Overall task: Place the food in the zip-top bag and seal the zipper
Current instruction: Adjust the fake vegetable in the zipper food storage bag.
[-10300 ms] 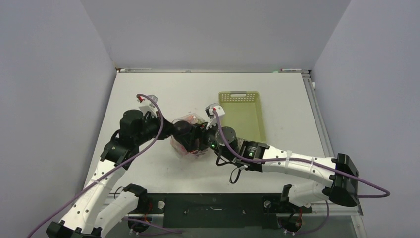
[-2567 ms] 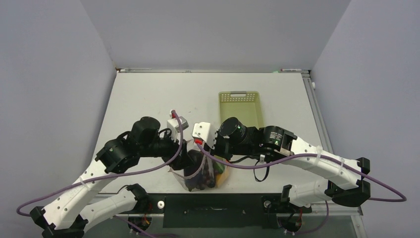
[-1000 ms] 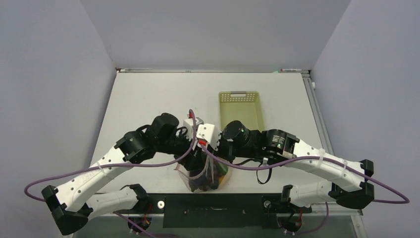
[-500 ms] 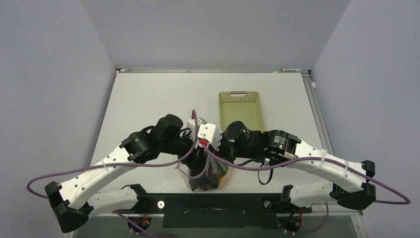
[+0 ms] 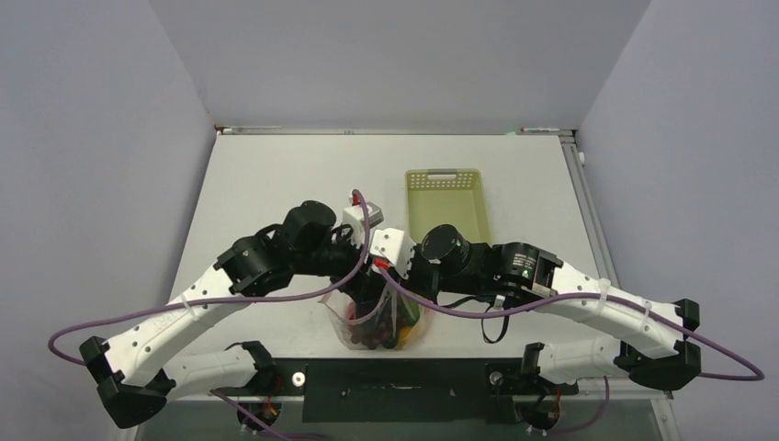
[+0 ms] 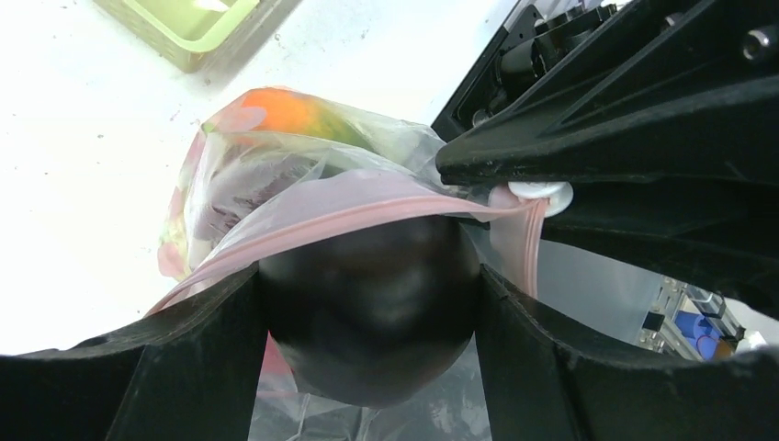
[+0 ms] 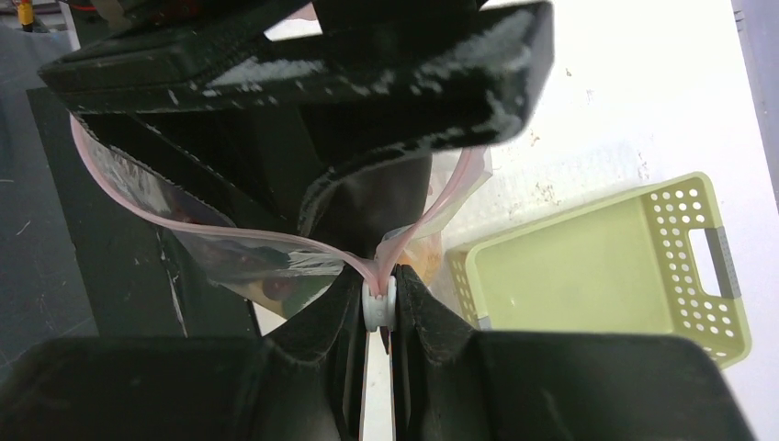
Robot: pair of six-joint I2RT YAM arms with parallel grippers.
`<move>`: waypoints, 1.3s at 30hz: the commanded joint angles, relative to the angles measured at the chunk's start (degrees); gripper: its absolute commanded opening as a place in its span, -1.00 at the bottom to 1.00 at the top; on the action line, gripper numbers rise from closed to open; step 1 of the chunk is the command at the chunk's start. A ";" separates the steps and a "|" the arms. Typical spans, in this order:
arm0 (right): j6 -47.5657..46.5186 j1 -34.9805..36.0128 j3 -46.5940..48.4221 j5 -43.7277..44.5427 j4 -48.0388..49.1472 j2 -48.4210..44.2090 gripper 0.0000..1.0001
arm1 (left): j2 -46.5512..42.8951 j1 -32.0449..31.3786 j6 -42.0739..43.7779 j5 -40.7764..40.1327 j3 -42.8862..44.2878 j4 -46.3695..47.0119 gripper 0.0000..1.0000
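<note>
The zip-top bag (image 5: pixel 378 328) stands at the table's near edge with green, orange and red food showing through the plastic. In the left wrist view my left gripper (image 6: pixel 367 280) is shut on a dark purple eggplant (image 6: pixel 367 322), which fills the gap between both fingers right at the bag's mouth. The pink zipper (image 6: pixel 303 225) drapes across the top of the eggplant. An orange piece (image 6: pixel 285 110) lies inside the bag (image 6: pixel 230 184). My right gripper (image 7: pixel 378 308) is shut on the zipper's white slider (image 7: pixel 378 301) at one end of the open mouth.
The pale green slatted basket (image 5: pixel 447 207) sits behind the bag to the right, with nothing showing in it (image 7: pixel 597 276). Both arms crowd over the bag near the table's front edge (image 5: pixel 395 360).
The left wrist has shifted a little back and up over the bag's mouth. The right arm has edged slightly to the right, still on the slider. The bag stays in place.
</note>
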 commanded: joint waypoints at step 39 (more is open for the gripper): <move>2.13 0.51 -2.39 4.02 5.47 -5.11 -0.85 | -2.25 -0.15 6.41 -15.85 13.47 -16.96 0.92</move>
